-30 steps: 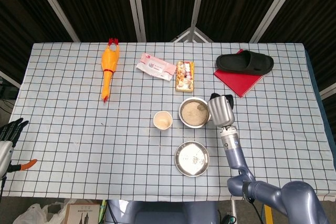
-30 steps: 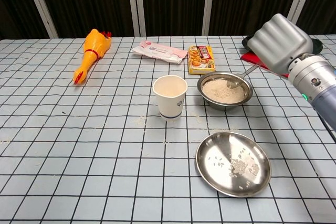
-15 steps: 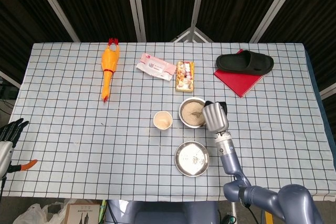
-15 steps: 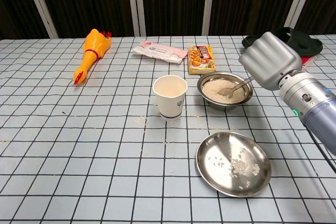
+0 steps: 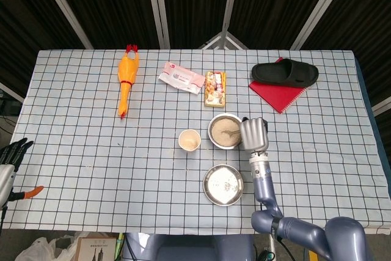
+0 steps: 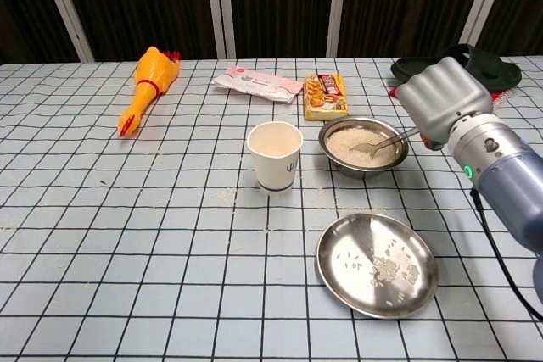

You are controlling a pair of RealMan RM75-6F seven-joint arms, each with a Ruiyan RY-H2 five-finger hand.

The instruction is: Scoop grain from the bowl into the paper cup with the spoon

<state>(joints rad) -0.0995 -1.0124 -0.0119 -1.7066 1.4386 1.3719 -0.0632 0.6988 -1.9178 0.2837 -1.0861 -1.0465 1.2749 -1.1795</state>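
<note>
The metal bowl [image 5: 215, 136] [image 6: 366, 164] of pale grain stands near the table's middle. To its left is the white paper cup [image 5: 189, 140] [image 6: 275, 157], upright, with a little grain in the bottom. My right hand [image 5: 253, 134] [image 6: 445, 103] hovers just right of the bowl and grips the handle of a metal spoon [image 5: 232, 131] [image 6: 392, 138]. The spoon slants down leftward, and its tip lies in the grain. At the far lower left of the head view my left hand [image 5: 12, 154] hangs off the table edge with fingers apart, holding nothing.
A shallow metal plate [image 5: 223, 184] [image 6: 377, 264] with scattered grains lies in front of the bowl. Along the back are a yellow rubber chicken [image 5: 125, 84], a tissue pack [image 5: 181, 77], a snack box [image 5: 214, 88] and a black slipper [image 5: 285, 73] on a red notebook [image 5: 278, 97].
My right hand has come down and a little nearer the bowl. The spoon's tip has slid leftward from the bowl's right side into the grain. Cup and bowl stay put.
</note>
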